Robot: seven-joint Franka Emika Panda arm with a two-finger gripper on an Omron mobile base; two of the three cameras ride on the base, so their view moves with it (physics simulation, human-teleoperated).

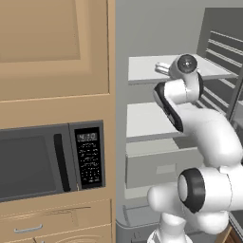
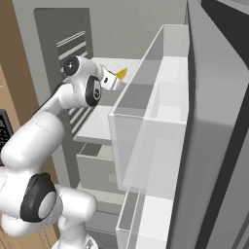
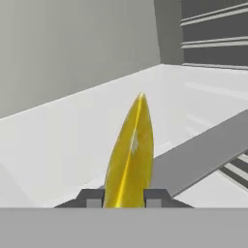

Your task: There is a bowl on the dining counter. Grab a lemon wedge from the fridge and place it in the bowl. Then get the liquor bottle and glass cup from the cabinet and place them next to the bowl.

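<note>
Here, glossy yellow lemon wedge (image 3: pixel 131 155), pointed and curved, clamped between dark gripper (image 3: pixel 125 197) tips above smooth white fridge shelf (image 3: pixel 58 145).

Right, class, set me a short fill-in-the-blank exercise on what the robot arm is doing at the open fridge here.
1. The gripper is shut on a yellow ____ wedge.
2. The lemon wedge is held above a white fridge ____.
3. Left of the fridge, set into light wood cabinets, is a grey ____ with a dark keypad.
4. The fridge door stands ____.

Missing words: lemon; shelf; microwave; open
</note>
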